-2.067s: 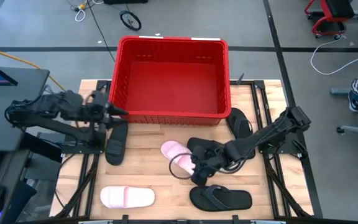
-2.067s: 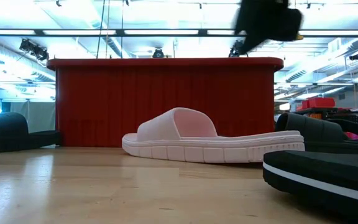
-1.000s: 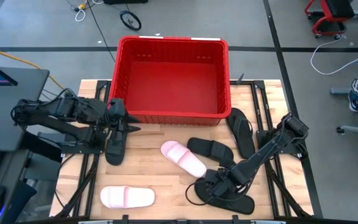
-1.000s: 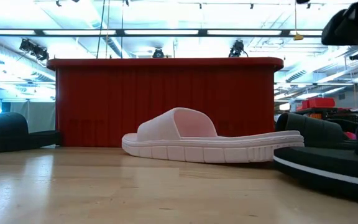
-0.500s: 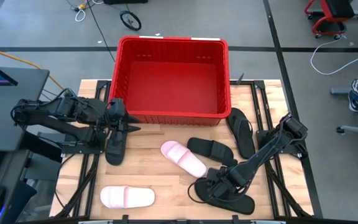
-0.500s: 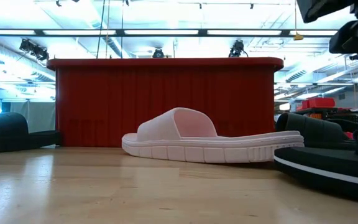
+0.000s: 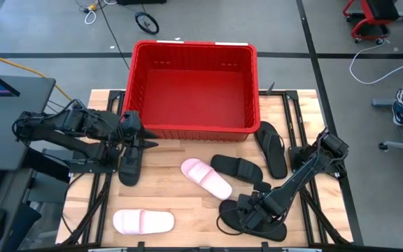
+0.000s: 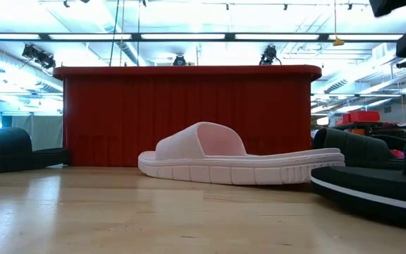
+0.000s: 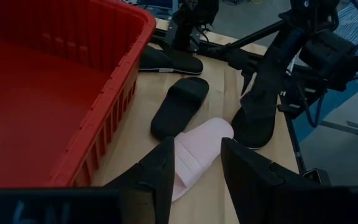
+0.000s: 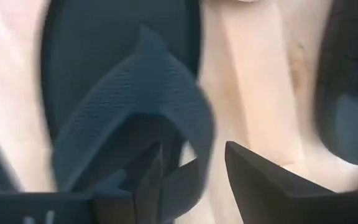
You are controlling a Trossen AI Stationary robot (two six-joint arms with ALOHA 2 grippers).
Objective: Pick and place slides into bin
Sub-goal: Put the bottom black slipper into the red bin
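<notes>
The red bin [image 7: 194, 91] stands at the table's far middle. My right gripper [image 7: 252, 212] is open and low over a black thong flip-flop [image 7: 257, 222] that lies flat near the near edge. Its fingers [image 10: 257, 177] stand on either side of one arm of the thong strap [image 10: 188, 149]. My left gripper [image 7: 145, 144] is open and empty above a black slide [image 7: 130, 165] at the left. One pale pink slide [image 7: 206, 178] lies mid-table, sole down, and another [image 7: 143, 222] near left. My right gripper comes at the flip-flop from above, with one finger [image 10: 157, 177] under the strap's arch and the other outside it. I cannot tell whether the fingers touch the strap. The flip-flop lies flat on the table.
A black wide-band slide [image 7: 238, 167] lies beside the mid-table pink slide. Another black flip-flop [image 7: 271, 148] lies at the right, by the bin's corner. The bin's near wall [image 8: 189, 113] stands behind the pink slide [image 8: 231, 159].
My right gripper has gone toward the table's near right corner and come down low over the black flip-flop. The flip-flop has stayed where it was.
</notes>
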